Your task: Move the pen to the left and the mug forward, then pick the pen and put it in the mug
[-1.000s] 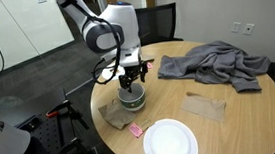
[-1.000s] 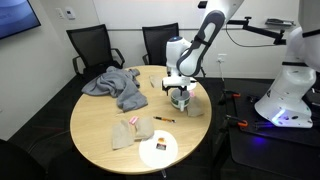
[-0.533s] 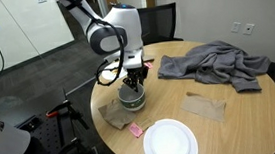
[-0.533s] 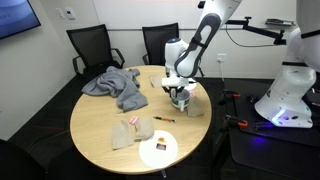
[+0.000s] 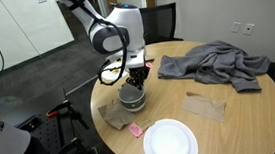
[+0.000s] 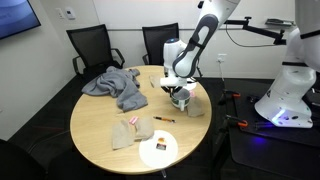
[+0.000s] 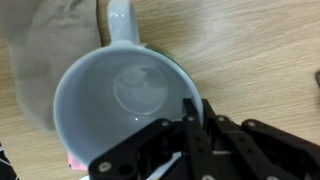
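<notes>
The mug [image 7: 130, 90] fills the wrist view, pale inside, with its handle pointing toward the top of the picture. My gripper [image 7: 193, 120] is shut on its rim at the lower right, one finger inside the wall and one outside. In both exterior views the gripper [image 5: 133, 83] [image 6: 180, 91] points straight down onto the mug [image 5: 131, 98] [image 6: 181, 100] near the table's edge. The pen [image 6: 163, 119], a thin orange-red stick, lies flat on the table a little way from the mug, toward the table's middle.
A crumpled grey cloth [image 5: 217, 62] [image 6: 115, 85] covers the far part of the round table. A large white plate [image 5: 170, 141] [image 6: 158, 150] sits near the front edge. Brown paper napkins [image 5: 205, 106] [image 6: 130, 132] and a pink scrap [image 5: 135, 130] lie around. One napkin [image 7: 40, 50] lies partly under the mug.
The jaws have come together from open onto the mug's rim, and the hand has sunk slightly. The mug and the pen stay where they were.
</notes>
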{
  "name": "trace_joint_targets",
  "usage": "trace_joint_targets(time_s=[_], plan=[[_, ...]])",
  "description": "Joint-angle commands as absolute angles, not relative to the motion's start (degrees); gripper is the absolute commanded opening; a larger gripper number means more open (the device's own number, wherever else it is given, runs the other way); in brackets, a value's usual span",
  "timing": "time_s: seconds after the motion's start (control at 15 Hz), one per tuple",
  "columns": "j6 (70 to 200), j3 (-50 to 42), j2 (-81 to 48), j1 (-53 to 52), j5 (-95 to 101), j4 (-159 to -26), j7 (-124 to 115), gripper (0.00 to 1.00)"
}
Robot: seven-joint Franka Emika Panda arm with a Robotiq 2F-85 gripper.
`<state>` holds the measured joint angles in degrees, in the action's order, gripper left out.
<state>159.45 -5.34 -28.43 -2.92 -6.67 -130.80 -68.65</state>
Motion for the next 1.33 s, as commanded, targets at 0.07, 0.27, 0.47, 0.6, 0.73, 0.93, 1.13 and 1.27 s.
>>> trace_joint_targets(time_s=[0.07,0.27,0.47,0.6,0.73,0.93,1.13,1.27], plan=[[158.85,-6.86,-28.97,-3.64,-7.3,-128.45,-66.96,0.02],[157.96,-7.49,-29.65,-3.76,-7.08,-126.31,-67.08,0.02],[157.23,-7.28,-31.1,-3.46,-7.35,-123.45,-66.65,0.02],[156.71,-7.01,-32.2,-3.32,-7.45,-121.34,-66.32,0.02],[155.9,-7.34,-33.15,-3.59,-7.15,-119.28,-66.15,0.02],[154.75,-7.67,-34.44,-3.69,-6.97,-116.23,-65.65,0.02],[153.84,-7.88,-35.35,-3.72,-6.9,-113.91,-64.95,0.15],[153.38,-8.11,-35.42,-3.91,-6.67,-112.86,-64.87,0.4]])
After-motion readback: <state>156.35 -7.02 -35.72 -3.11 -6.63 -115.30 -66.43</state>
